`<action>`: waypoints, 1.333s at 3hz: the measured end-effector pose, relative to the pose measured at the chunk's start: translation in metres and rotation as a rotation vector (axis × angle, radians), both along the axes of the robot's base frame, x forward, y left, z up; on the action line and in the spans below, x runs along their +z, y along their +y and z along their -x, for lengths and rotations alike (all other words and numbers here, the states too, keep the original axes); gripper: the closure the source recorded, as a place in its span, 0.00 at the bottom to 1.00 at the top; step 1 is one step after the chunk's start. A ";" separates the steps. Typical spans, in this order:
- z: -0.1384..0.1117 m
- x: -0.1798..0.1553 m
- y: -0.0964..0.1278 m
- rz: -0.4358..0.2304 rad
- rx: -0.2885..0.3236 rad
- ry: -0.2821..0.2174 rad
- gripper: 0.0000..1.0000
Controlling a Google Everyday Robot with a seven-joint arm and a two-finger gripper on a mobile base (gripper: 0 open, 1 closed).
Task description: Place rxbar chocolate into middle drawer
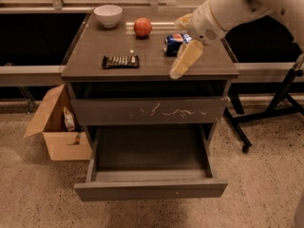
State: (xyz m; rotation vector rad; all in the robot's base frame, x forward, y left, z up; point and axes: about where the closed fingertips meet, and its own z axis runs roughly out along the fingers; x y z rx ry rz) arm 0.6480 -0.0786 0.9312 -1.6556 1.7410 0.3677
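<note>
**Gripper and bar before the grasp.** The gripper (176,46) hangs over the right half of the cabinet top (156,68), its jaws apart and holding nothing. One finger (186,60) slants down toward the front edge, and the other sits farther back beside the blue soda can (175,42). The arm (237,6) reaches in from the right rear corner.

The rxbar chocolate (120,61) lies flat on the left half of the top, near the front edge, well apart from the gripper, with its long side parallel to that edge. It is probably light and slightly pliant, with a slick wrapper, and too low to offer much side wall. A pinch across the short width at mid-length seems best, with the fingertips brought down close to the surface.

A red fruit (142,26) and a white bowl (108,14) stand toward the rear edge. Below the closed, scratched top drawer (149,110), the middle drawer (149,189) stands pulled out, ready to receive the bar.
</note>
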 end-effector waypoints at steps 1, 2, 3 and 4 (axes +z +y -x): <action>-0.022 -0.010 0.026 -0.048 -0.023 0.004 0.00; -0.036 -0.025 0.053 -0.117 -0.043 0.032 0.00; -0.048 -0.037 0.086 -0.171 -0.030 0.065 0.00; -0.048 -0.037 0.087 -0.171 -0.029 0.065 0.00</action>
